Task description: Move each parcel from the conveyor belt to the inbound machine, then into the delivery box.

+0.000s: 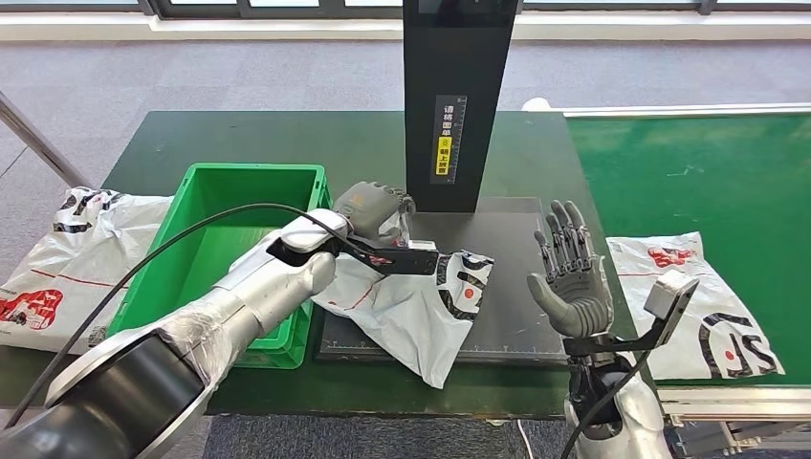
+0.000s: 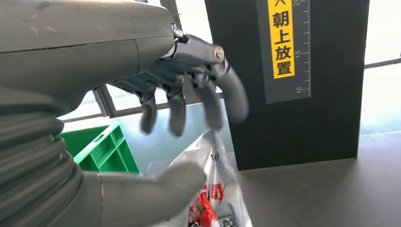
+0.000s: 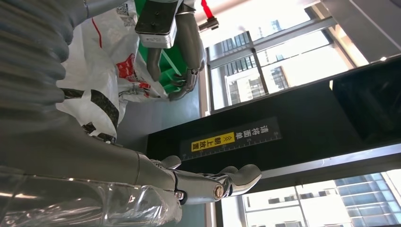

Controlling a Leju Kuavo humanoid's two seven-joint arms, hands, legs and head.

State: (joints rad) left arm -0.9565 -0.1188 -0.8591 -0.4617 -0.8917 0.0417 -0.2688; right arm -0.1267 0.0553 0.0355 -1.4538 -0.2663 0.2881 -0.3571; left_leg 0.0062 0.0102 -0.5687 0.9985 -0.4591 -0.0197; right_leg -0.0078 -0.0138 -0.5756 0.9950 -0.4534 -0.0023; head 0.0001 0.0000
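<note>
Left robot hand [image 1: 375,212] open just above the parcel [image 1: 421,311] on the machine plate [image 1: 521,277]; right robot hand [image 1: 572,277] spread, holding nothing.

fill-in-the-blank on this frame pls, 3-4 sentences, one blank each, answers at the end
1. The left robot hand is at a white parcel lying on the ____ platform of the inbound machine.
2. The right robot hand holds nothing, its fingers ____.
3. The delivery box beside the platform is ____ in colour.
4. Another parcel lies on the green ____ on the robot's right.

Missing words: black; spread apart; green; conveyor belt
</note>
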